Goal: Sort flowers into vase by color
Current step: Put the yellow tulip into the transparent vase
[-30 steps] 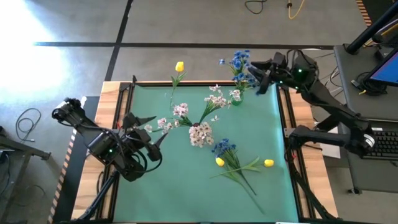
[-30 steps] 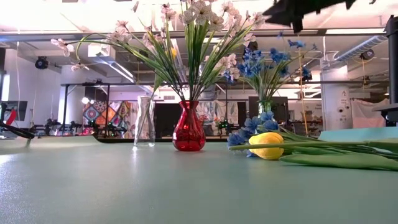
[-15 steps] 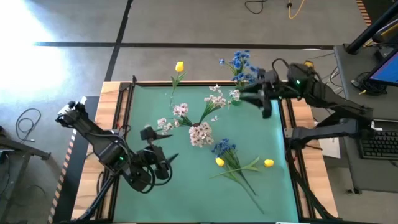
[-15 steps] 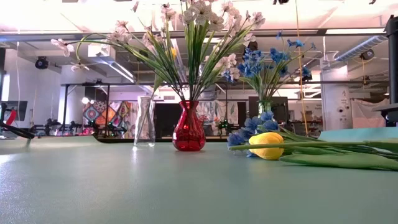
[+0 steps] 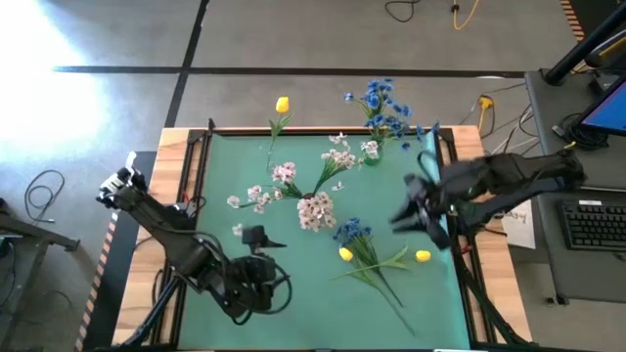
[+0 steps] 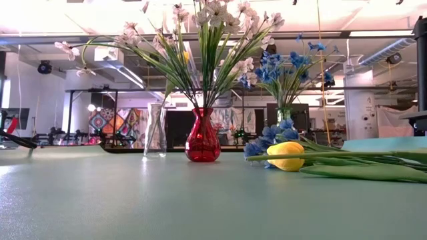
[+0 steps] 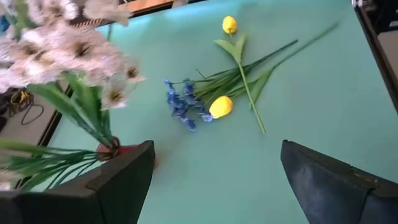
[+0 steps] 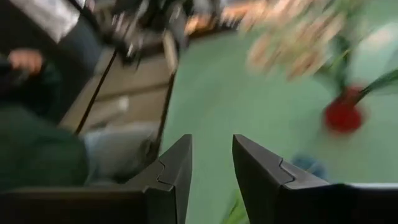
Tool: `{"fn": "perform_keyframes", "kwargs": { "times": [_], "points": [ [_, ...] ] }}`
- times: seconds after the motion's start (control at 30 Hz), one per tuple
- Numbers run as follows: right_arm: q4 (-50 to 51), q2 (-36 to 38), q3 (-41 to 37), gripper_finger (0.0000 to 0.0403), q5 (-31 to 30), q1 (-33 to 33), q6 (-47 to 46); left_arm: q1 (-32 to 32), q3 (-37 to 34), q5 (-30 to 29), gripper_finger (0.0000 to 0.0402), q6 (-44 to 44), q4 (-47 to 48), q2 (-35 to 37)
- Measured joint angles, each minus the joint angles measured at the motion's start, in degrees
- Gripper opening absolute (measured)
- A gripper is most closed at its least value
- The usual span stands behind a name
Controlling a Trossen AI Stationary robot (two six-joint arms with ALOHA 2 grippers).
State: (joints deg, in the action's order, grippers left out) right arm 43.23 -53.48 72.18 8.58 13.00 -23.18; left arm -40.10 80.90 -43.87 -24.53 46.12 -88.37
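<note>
A red vase (image 6: 202, 137) holds the pinkish-white blossoms (image 5: 315, 209). A clear vase (image 6: 155, 130) holds a yellow tulip (image 5: 282, 104), and a third vase (image 6: 285, 115) at the far edge holds blue flowers (image 5: 378, 106). A blue spray (image 5: 350, 233), two yellow tulips (image 5: 345, 254) (image 5: 422, 256) and their green stems (image 5: 377, 272) lie flat on the mat. My left gripper (image 5: 262, 259) hangs wide open over the near left mat, with the loose flowers (image 7: 221, 107) ahead of it. My right gripper (image 5: 411, 200) is above the right side of the mat, narrowly open and empty.
The green mat (image 5: 293, 313) fills the table inside a wooden rim (image 5: 171, 137). In the right wrist view a person's hand (image 8: 22, 59) and dark sleeve show beyond the table. A keyboard (image 5: 597, 223) and stand sit off the right edge.
My right gripper has left the blue flowers at the far right corner and swung toward the near edge, dropping over the mat's right side. My left arm has reached toward the near edge and right, turning its gripper toward the loose flowers. The flowers have stayed put.
</note>
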Motion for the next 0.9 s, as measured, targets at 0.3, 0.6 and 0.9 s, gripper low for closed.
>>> {"fn": "perform_keyframes", "kwargs": {
  "times": [0.3, 0.6, 0.9],
  "points": [
    [5.0, -4.5, -1.6, 0.0094, 0.0, 10.5, -12.1, 0.2, 9.4, -2.0, 0.0331, 3.4, -0.6, -9.0],
    [6.8, -7.9, -3.2, 0.0135, -2.6, 16.7, -18.9, 1.7, 19.9, 2.9, 0.0331, 11.6, -2.3, -20.6],
    [4.0, -8.4, -8.2, 0.0183, -9.0, 25.6, -26.1, 5.7, 22.5, 8.9, 0.0331, 15.1, -7.9, -27.4]
  ]
}}
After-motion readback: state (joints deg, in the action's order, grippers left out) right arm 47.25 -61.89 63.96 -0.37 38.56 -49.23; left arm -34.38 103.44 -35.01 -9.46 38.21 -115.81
